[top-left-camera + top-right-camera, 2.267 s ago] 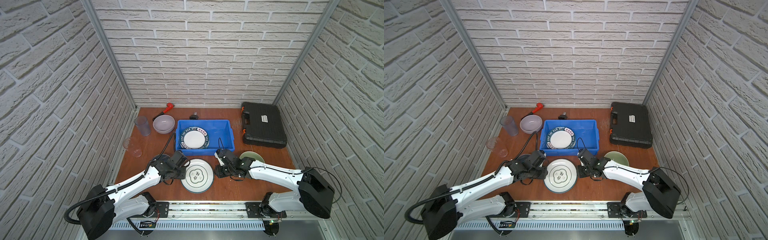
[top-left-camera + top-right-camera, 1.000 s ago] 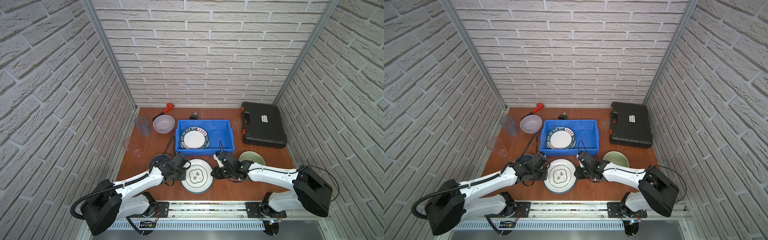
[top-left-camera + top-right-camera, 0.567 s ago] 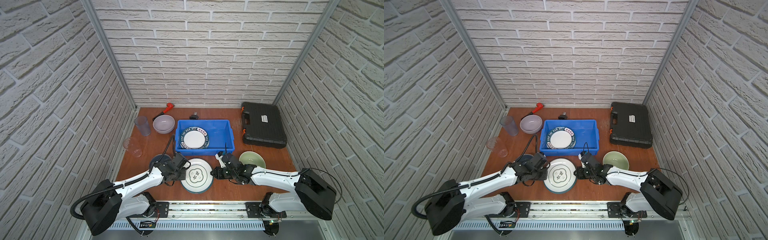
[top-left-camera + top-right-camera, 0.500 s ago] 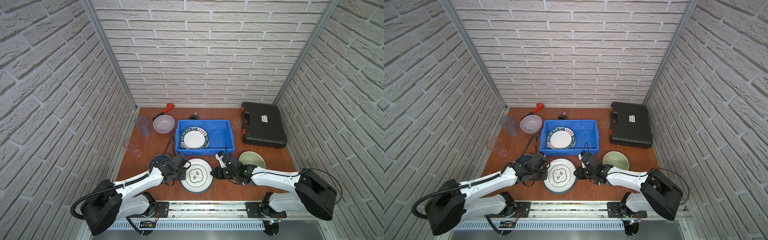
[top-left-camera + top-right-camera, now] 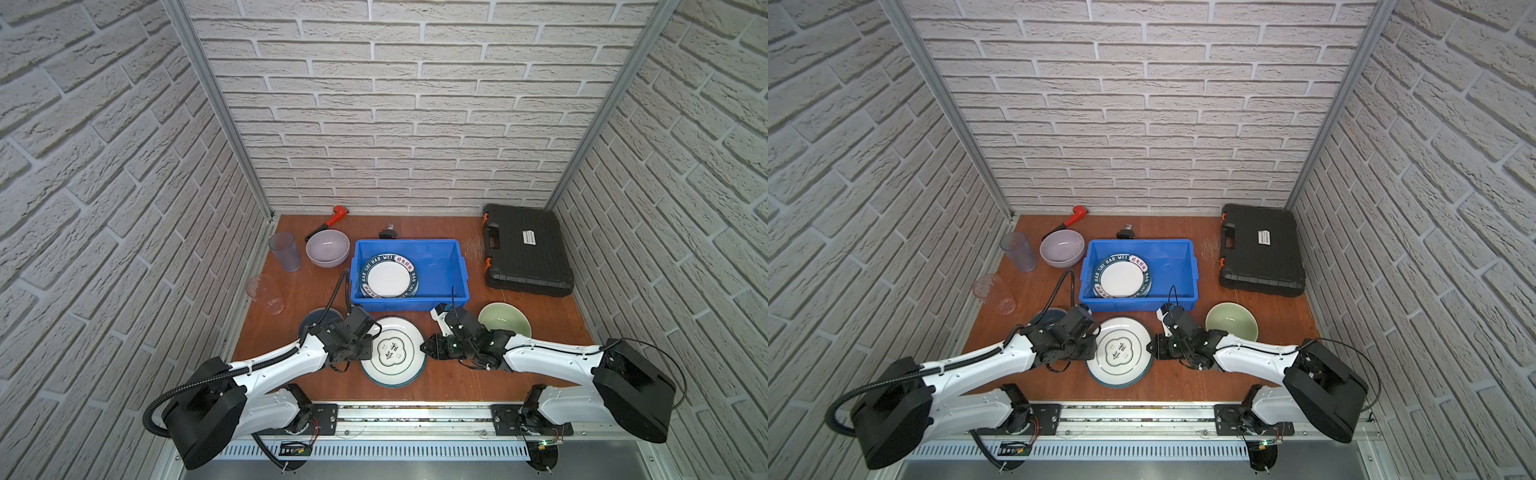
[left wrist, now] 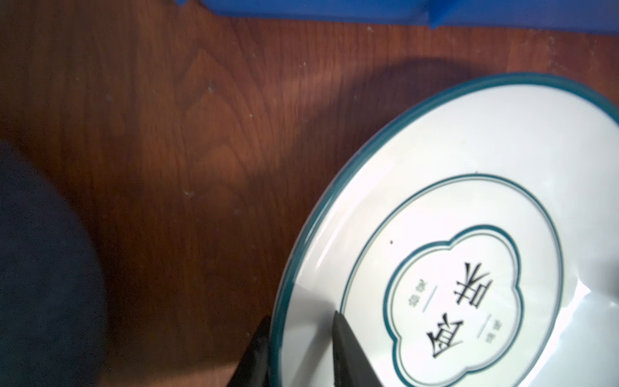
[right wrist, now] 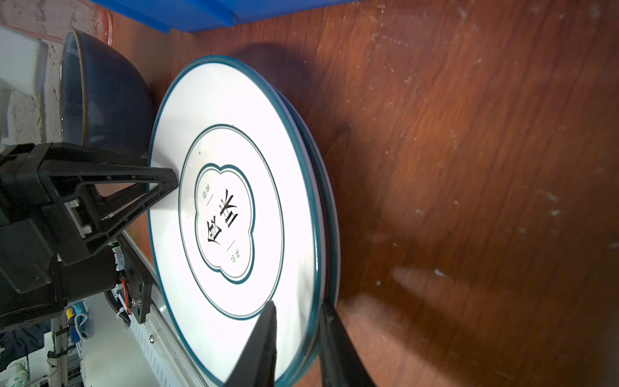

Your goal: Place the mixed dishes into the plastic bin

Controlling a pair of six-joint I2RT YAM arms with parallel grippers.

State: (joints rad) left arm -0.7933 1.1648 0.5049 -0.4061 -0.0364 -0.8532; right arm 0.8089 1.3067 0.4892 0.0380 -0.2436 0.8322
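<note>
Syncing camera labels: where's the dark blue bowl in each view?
Top view: dark blue bowl, left of teal-rimmed plate, partly hidden.
Top view: bowl, same spot.
Left wrist: bowl, blurred, frame edge.
Right wrist: bowl, sharp, beyond plate.
Landmark: teal-rimmed plate.

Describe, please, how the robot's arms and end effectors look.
The left arm and right arm have glossy white shells, black joints and black shoulder housings. A ribbed black hose loops by the left base; thin black cables arch over both wrists. Left end effector and right end effector: black triangular fingers.

Plate – wht w/ teal rim; bin – blue.
</note>
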